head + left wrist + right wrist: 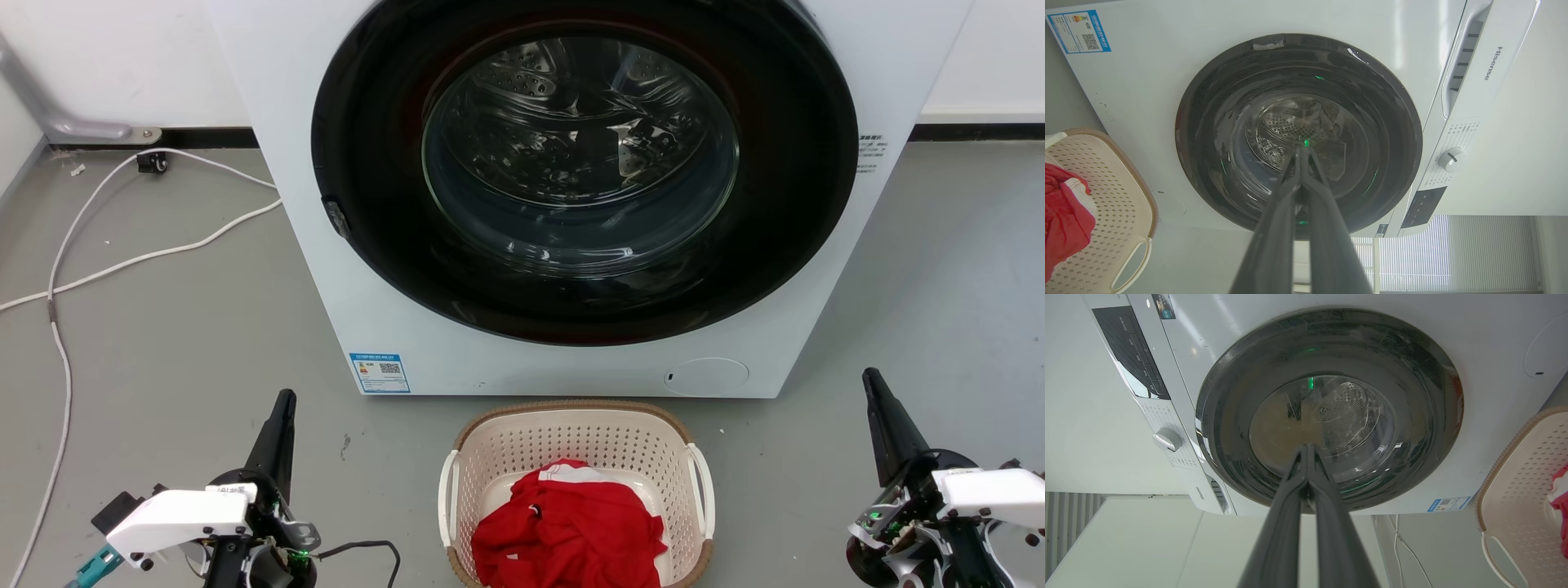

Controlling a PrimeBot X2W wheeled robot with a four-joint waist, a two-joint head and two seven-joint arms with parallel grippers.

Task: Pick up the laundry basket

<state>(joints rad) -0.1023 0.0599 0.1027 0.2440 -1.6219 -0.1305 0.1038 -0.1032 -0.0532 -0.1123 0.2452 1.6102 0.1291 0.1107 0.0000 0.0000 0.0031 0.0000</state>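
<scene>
From the head view, the laundry basket (pixel 531 445) sits on the grey floor (pixel 939 310) just in front of the washer (pixel 310 204), with a red garment (pixel 571 531) heaped inside and a white loop handle (pixel 447 498) on each side. It lies between the left gripper (pixel 286 404) and the right gripper (pixel 873 384), well apart from both, and each gripper shows as a single dark blade. A white cable (pixel 163 253) trails over the floor at the left. The left wrist view shows its fingers (pixel 1274 228) pressed together at the tips and holding nothing, aimed at the washer's door; the basket lies off to that view's left edge, clear of the fingers. A dial (pixel 1449 158) shows on the washer's panel. In the right wrist view the fingers (pixel 1278 526) likewise meet, empty, and the basket lies at the right edge.
</scene>
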